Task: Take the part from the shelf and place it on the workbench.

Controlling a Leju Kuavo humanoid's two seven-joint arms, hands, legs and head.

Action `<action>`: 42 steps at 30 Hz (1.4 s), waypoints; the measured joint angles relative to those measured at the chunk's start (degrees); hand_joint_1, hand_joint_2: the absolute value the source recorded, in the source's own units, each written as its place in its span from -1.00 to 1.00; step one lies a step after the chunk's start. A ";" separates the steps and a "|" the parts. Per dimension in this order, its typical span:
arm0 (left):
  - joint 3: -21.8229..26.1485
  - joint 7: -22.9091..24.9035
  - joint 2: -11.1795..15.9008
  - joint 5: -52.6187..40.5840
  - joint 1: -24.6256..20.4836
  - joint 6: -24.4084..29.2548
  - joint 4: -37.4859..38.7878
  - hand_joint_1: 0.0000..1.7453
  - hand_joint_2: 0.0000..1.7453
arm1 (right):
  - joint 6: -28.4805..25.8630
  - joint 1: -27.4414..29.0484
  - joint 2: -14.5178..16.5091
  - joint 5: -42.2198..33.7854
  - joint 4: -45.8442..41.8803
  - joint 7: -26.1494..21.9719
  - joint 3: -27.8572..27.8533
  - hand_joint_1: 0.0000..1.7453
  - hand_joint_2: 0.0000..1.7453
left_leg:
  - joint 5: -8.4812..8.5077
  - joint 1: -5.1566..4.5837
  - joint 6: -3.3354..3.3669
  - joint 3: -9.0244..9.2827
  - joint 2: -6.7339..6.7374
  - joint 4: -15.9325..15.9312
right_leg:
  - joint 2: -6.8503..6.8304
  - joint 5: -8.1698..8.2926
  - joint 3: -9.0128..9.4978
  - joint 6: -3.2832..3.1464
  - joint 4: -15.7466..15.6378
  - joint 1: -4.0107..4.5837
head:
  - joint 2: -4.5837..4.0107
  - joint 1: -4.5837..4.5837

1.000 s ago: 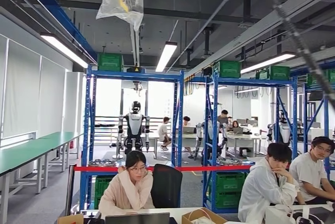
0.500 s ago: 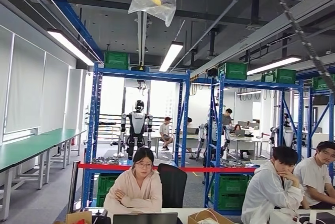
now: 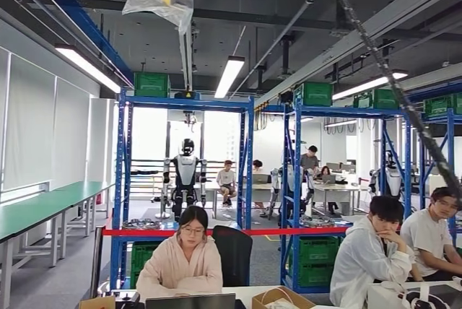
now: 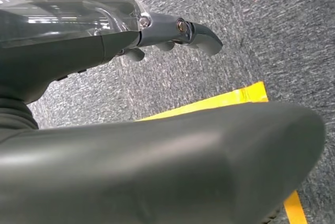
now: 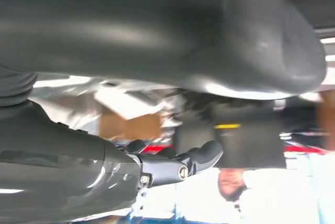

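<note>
over grey carpet, left robot hand (image 4: 130, 103) with fingers straight, empty; right robot hand (image 5: 158, 103) likewise outstretched, empty

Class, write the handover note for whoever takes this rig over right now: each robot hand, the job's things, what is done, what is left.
Left robot hand: open, empty, above grey carpet and yellow floor tape.
Right robot hand: open, empty.
Blue shelves stand across the room behind seated people. Metal items lie on one level; which is the part cannot be told. Green workbench is at left.
Done: nothing.
Left: take the part, place it on the workbench.
</note>
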 joint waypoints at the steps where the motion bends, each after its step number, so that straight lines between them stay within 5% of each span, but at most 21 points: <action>1: 0.00 -0.11 0.04 0.07 0.02 -0.02 0.00 -1.00 -1.00 | 1.25 0.35 -0.51 -2.34 -1.76 -1.17 0.72 -1.00 -1.00 | 1.92 0.21 -0.34 1.50 0.03 -3.33 | 0.05 -0.36 -0.12 0.31 0.59 -0.17 | 0.00 0.00; 4: 0.00 -0.42 0.10 0.30 -0.18 -0.24 0.03 -1.00 -1.00 | 5.30 1.24 -3.18 -11.67 -8.00 -4.61 2.72 -1.00 -1.00 | 3.81 0.23 -0.32 4.32 -0.03 -9.27 | 0.16 -1.43 -1.17 1.34 2.85 -0.06 | 0.00 -0.04; 8: 0.03 -0.57 0.14 0.39 0.27 -0.51 0.04 -1.00 -1.00 | 10.49 4.12 -7.83 -29.20 -18.32 -10.64 3.77 -1.00 -1.00 | 3.63 0.13 1.14 4.31 -0.12 -9.26 | 0.07 -2.30 -1.69 2.06 4.09 -0.19 | 0.00 -0.09; 10: 0.03 -0.65 0.21 0.22 0.06 -0.69 0.04 -1.00 -1.00 | 15.72 6.55 -9.23 -40.95 -23.45 -14.72 2.96 -1.00 -1.00 | 3.65 0.20 1.60 4.44 -0.08 -9.34 | 0.06 -5.14 -3.44 2.65 8.55 -0.46 | 0.00 -0.09; 13: 0.03 -0.62 0.28 0.27 -0.16 -1.18 0.04 -1.00 -1.00 | 32.12 13.27 -9.59 -67.80 -34.02 -20.46 -1.21 -1.00 -1.00 | 3.47 0.08 1.98 4.67 -0.17 -9.33 | 0.05 -9.18 -7.84 3.03 18.42 -0.68 | 0.00 -0.09; 14: 0.04 -0.58 0.29 0.57 -0.13 -1.34 0.04 -1.00 -1.00 | 37.35 15.79 -9.23 -75.75 -38.06 -21.39 -2.97 -1.00 -1.00 | 3.41 0.01 2.06 4.75 -0.22 -9.33 | 0.06 -8.78 -8.07 2.91 18.79 -0.65 | 0.00 -0.09; 16: 0.16 -0.66 0.29 1.56 0.01 -1.61 0.04 -1.00 -1.00 | 43.64 20.30 -8.06 -84.51 -46.10 -22.10 -5.83 -1.00 -1.00 | 3.30 -0.11 2.14 4.92 -0.30 -9.38 | 0.07 -5.45 -5.52 2.28 13.21 -0.43 | 0.00 -0.09; 19: 0.51 -1.07 0.14 2.94 0.45 -1.75 0.06 -1.00 -1.00 | 47.40 26.31 -6.17 -86.05 -57.29 -22.30 -7.88 -1.00 -1.00 | 3.31 -0.07 1.90 5.08 -0.30 -9.67 | 0.08 -1.90 -0.86 1.44 3.42 0.32 | 0.01 -0.09; 23: 1.27 -1.17 -0.11 4.03 1.22 -1.62 0.07 -1.00 -1.00 | 48.96 32.71 -4.63 -85.07 -65.84 -22.34 -8.46 -1.00 -1.00 | 3.05 0.15 0.92 5.46 -0.20 -10.37 | -0.15 -0.67 0.03 0.58 1.08 0.50 | 0.01 -0.10; 25: 1.71 -1.19 -0.25 4.39 1.40 -1.51 0.07 -1.00 -1.00 | 49.26 34.80 -4.00 -84.68 -67.84 -22.34 -8.52 -1.00 -1.00 | -0.07 -0.07 0.84 4.72 -0.11 -7.48 | -0.47 0.20 0.30 0.01 -0.20 0.17 | 0.00 -0.09; 27: 2.11 -1.19 -0.31 4.61 1.44 -1.36 0.07 -1.00 -1.00 | 49.53 36.55 -3.68 -84.56 -69.13 -22.34 -8.57 -1.00 -1.00 | -4.40 -0.29 0.82 2.98 -0.09 -1.10 | -0.59 0.60 -0.08 -0.12 -0.24 0.16 | 0.00 -0.09; 29: 2.40 -1.13 -0.30 5.23 1.50 -1.16 0.07 -1.00 -1.00 | 49.88 37.97 -3.58 -84.67 -69.73 -22.34 -8.67 -1.00 -1.00 | -6.07 -0.35 0.60 2.68 -0.08 2.56 | -0.67 0.99 -0.76 -0.04 0.08 0.11 | 0.00 -0.09; 30: 2.49 -1.08 -0.31 5.67 1.54 -1.10 0.07 -1.00 -1.00 | 50.06 38.56 -3.55 -84.78 -69.85 -22.34 -8.73 -1.00 -1.00 | -5.39 -0.33 0.46 3.94 -0.07 1.36 | -0.66 1.20 -1.22 0.07 0.35 0.02 | 0.00 -0.09; 33: 2.56 -1.00 -0.34 6.61 1.42 -1.04 0.07 -1.00 -1.00 | 50.41 39.82 -3.42 -85.00 -70.28 -22.34 -8.91 -1.00 -1.00 | -1.63 -0.16 0.20 10.55 -0.19 -9.21 | -0.50 1.72 -2.85 0.73 1.85 -0.19 | 0.00 -0.09; 37: 2.78 -0.92 -0.58 7.38 1.56 -0.60 0.07 -1.00 -1.00 | 50.78 41.40 -3.29 -85.24 -70.67 -22.35 -9.10 -1.00 -1.00 | 0.01 -0.59 1.67 11.49 -0.35 -11.68 | -0.13 2.97 -3.68 1.73 2.51 -0.18 | 0.00 -0.09; 39: 3.11 -0.68 -0.85 7.70 1.61 -0.07 0.06 -1.00 -1.00 | 50.95 42.88 -3.44 -85.81 -70.46 -22.34 -9.45 -1.00 -1.00 | 1.02 -0.57 2.44 10.73 -0.06 -11.74 | -0.03 1.26 -4.20 2.23 3.65 -0.42 | 0.00 -0.09; 42: 3.52 -0.42 -0.98 7.81 1.78 0.52 0.05 -1.00 -1.00 | 52.48 45.06 -3.54 -86.71 -70.00 -22.34 -10.93 -1.00 -1.00 | 2.64 -0.71 3.14 8.73 0.26 -11.73 | -0.05 -7.09 -6.31 3.08 12.80 -0.80 | 0.00 -0.10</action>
